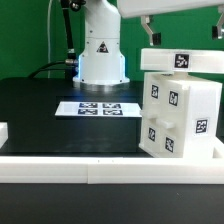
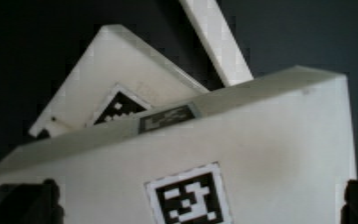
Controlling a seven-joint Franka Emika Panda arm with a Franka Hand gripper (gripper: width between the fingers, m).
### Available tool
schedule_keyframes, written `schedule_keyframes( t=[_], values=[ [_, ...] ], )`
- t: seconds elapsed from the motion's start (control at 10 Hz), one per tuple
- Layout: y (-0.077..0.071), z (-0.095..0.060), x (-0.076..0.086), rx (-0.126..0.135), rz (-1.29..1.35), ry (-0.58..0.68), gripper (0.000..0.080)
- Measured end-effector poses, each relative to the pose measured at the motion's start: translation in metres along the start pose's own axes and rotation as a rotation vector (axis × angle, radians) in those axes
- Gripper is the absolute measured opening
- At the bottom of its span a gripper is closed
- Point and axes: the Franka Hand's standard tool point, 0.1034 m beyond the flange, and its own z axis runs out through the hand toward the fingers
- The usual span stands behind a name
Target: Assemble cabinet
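The cabinet (image 1: 180, 118) is a white box with square tags, standing on the black table at the exterior view's right, with a flat tagged top panel (image 1: 182, 62) on it. My gripper (image 1: 184, 36) hangs just above that panel, jaws wide apart and empty, one black finger (image 1: 150, 34) over its edge on the exterior view's left. In the wrist view the gripper (image 2: 194, 205) looks down on the cabinet's tagged white top (image 2: 247, 120), a dark fingertip (image 2: 30, 200) at each side of it.
The marker board (image 1: 100, 108) lies flat mid-table before the robot's base (image 1: 101, 55). A long white rail (image 1: 90, 160) runs across the table, with more black table in front of it. A small white block (image 1: 3, 130) sits at the exterior view's far left.
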Motion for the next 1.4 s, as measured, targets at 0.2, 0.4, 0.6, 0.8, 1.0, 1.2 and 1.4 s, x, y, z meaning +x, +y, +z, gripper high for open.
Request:
schedule_keyframes(
  t=[0.2,0.4,0.6,0.8,1.0,1.2,1.4],
  values=[
    [0.0004,0.0018,0.002,0.003,-0.085,0.025,0.0797],
    [0.0017,0.002,0.0022,0.0,-0.263,0.024,0.0797],
    [0.0024,0.002,0.0014,-0.062,-0.523,0.028,0.0797],
    [0.004,0.0028,-0.0007,-0.084,-0.682,0.012,0.0797],
    [0.0043,0.0023,-0.0022,-0.106,-0.836,-0.009,0.0797],
    [0.007,0.0007,-0.0018,-0.106,-1.024,-0.08,0.0797],
    [0.0051,0.0008,-0.0006,-0.101,-1.15,-0.095,0.0797]
  ],
)
